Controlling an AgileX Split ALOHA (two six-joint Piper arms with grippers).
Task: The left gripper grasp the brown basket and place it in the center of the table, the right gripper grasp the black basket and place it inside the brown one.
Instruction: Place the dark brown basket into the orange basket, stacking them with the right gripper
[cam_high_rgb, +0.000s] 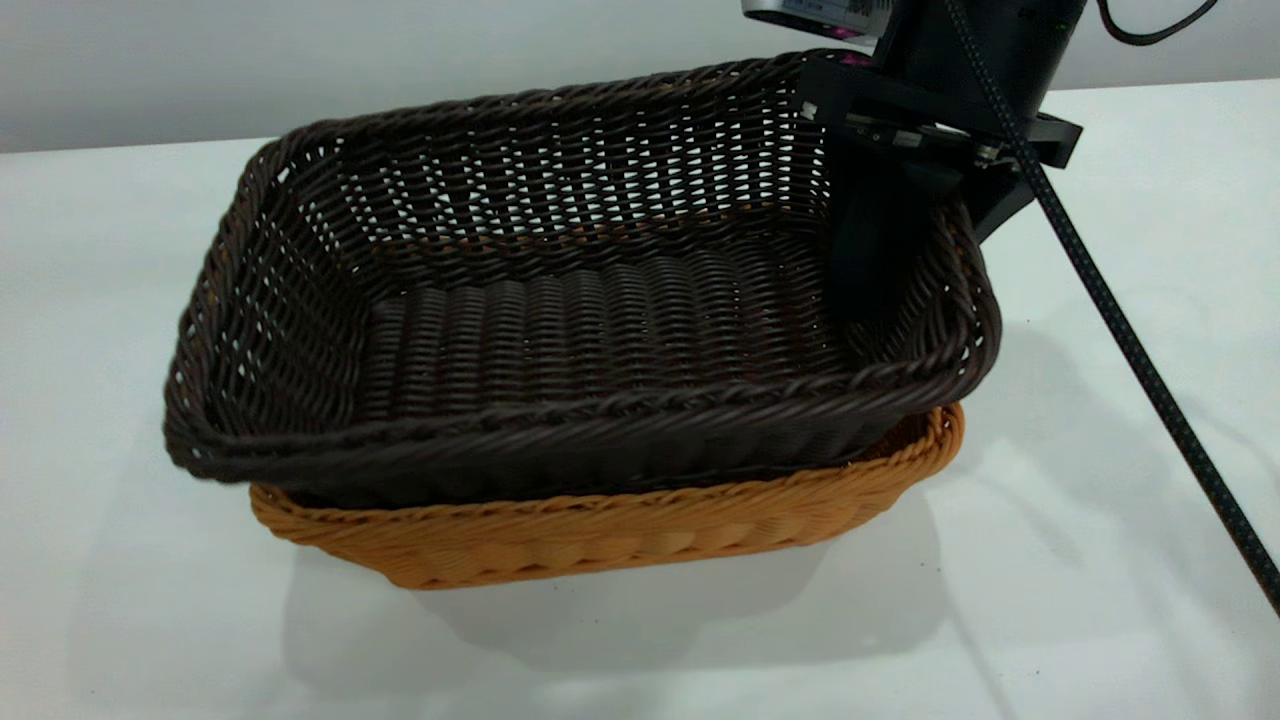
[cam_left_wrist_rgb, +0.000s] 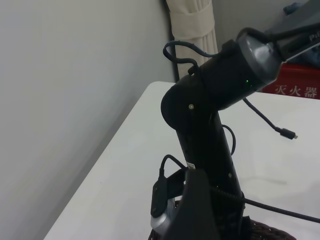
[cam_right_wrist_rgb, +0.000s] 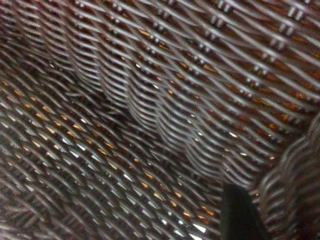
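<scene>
While right gripper (cam_high_rgb: 905, 250) fingers clamp black basket (cam_high_rgb: 560, 320) wall, brown basket (cam_high_rgb: 600, 535) beneath, white table (cam_high_rgb: 1100, 550).

White table (cam_high_rgb: 1120, 480), brown basket (cam_high_rgb: 620, 530) resting on it

A plain pale grey wall (cam_high_rgb: 300, 60) runs behind the surface, on the far side of it from the fingers (cam_high_rgb: 880, 250). In the left wrist view, well beyond the fingers, a cream curtain (cam_left_wrist_rgb: 192, 25) hangs gathered by a band in the corner of the room, next to another grey wall (cam_left_wrist_rgb: 75, 100), and a red box (cam_left_wrist_rgb: 295, 82) with white characters stands past the far edge of the surface. A thin loose black cable (cam_left_wrist_rgb: 267, 121) ending in a small plug is nearer to the fingers than the red box, but still apart from them.
</scene>
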